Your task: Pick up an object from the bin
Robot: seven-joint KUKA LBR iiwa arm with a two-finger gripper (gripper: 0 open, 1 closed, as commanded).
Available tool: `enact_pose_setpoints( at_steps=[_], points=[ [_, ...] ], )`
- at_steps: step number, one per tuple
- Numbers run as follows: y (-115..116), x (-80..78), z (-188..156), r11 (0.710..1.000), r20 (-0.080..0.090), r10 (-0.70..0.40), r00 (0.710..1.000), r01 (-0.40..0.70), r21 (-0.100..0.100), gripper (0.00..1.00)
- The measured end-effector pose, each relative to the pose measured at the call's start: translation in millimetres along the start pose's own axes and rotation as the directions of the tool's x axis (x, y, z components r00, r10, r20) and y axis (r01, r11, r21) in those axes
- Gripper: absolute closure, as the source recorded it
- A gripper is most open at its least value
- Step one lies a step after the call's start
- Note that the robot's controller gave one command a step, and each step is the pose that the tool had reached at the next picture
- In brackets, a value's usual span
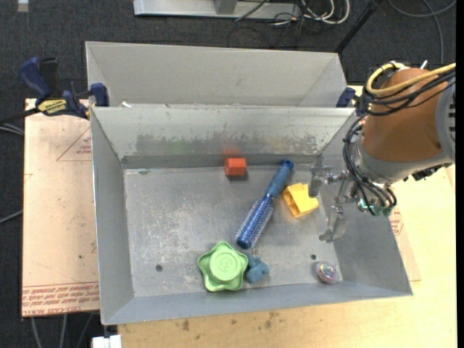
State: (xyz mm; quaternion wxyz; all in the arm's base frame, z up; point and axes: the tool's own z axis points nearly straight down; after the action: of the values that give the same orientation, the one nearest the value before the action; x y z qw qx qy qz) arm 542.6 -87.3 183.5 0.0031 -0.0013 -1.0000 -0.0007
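Toward 3 o'clock in the grey metal bin [167,216], close to the right-hand wall, the claw [332,234] hangs low over bare floor below the arm's orange-covered wrist [402,118]. Whether it is spread or pressed together cannot be told, and nothing can be seen gripped in it.

Nearest to it, just beside it at its 10 o'clock, lies a yellow wedge-like piece [299,199], apart from the claw. Just beside that piece, at its 9 o'clock, a blue hairbrush [262,207] lies slanted, with its handle pointing to 1 o'clock and its bristled head to 7 o'clock.

At the claw's 6 o'clock, near the front wall, rests 1 small round silvery-pink thing [328,272]. A small orange-red block [235,167] sits against the back wall at the bin's 12 o'clock. At 6 o'clock a green lobed lid [222,267] lies flat, with a small blue lump [257,270] touching its right edge.
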Motion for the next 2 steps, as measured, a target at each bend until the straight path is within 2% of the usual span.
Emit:
enact_pose_setpoints(
  at_steps=[1,2],
  points=[
    [72.9,-44.3,110.2,0.855,0.016,-0.518,0.855,0.518,0.008,0.00],
    [98.1,-63.2,82.0,0.773,0.011,-0.635,0.773,0.635,0.007,0.00]
  ],
)
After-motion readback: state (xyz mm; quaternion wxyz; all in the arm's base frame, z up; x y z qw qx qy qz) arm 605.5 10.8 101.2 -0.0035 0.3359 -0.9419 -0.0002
